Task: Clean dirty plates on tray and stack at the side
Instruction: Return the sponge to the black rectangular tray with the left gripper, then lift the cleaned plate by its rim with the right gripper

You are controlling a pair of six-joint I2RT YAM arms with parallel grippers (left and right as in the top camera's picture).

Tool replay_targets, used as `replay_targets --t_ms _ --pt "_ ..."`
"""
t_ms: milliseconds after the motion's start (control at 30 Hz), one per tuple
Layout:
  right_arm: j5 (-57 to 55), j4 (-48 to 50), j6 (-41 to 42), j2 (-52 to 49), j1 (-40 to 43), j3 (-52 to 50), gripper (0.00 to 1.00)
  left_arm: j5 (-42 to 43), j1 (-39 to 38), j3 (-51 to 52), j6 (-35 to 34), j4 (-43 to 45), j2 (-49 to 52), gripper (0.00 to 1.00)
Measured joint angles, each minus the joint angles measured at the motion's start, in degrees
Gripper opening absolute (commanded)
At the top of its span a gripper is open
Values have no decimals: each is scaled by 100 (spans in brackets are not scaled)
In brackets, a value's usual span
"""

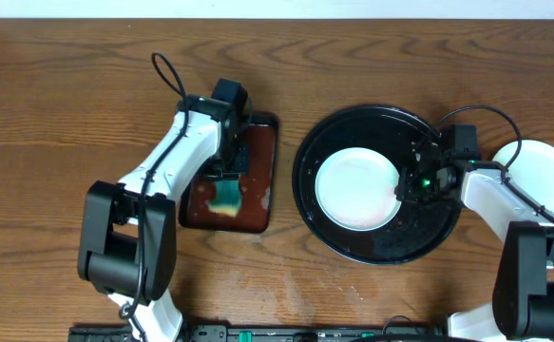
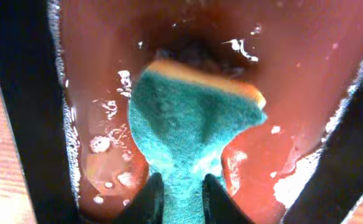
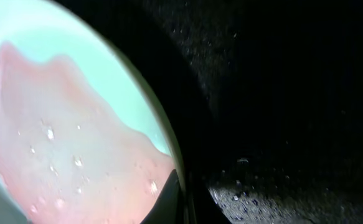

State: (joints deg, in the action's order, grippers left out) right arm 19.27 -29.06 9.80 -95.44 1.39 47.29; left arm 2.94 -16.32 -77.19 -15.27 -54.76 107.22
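A pale mint-white plate point(image 1: 355, 188) lies in the large round black tray point(image 1: 302, 180). The right wrist view shows watery pink sauce on this plate point(image 3: 75, 124) and the wet black tray floor point(image 3: 281, 93) beside it. My right gripper point(image 1: 406, 184) is shut on the plate's right rim, with one finger point(image 3: 180, 198) on the inside of the rim. My left gripper point(image 1: 226, 180) is starting to open around a green and yellow sponge point(image 2: 193, 118) in the small reddish-brown tray point(image 1: 262, 142). A second white plate point(image 1: 545, 176) lies on the table to the right of the black tray. No pale yellow plate shows.
The reddish-brown tray point(image 2: 293, 99) holds a film of water with white foam. The right arm's cable loops over the black tray's far right rim. The table's back edge runs along the top of the overhead view.
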Motion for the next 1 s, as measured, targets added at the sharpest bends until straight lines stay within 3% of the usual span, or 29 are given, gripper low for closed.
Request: replay_targets --t_ms 233,567,600,633,1000 --pt "-1213 -433 72 1351 -520 -68 1 101 9 0 9 -70 -529 52" --pt "-4037 -435 131 3038 -1919 -68 1 732 9 -15 22 -188 -2496 65" --pt "-4170 -422 120 3095 -2017 -68 1 778 9 -15 15 -186 -2647 81" --pt "-4330 -396 79 3161 -2168 -68 1 828 9 -17 31 -188 -2802 83" --pt "-5320 -350 -339 3235 -3309 -68 1 984 9 -20 11 -192 -3392 84"
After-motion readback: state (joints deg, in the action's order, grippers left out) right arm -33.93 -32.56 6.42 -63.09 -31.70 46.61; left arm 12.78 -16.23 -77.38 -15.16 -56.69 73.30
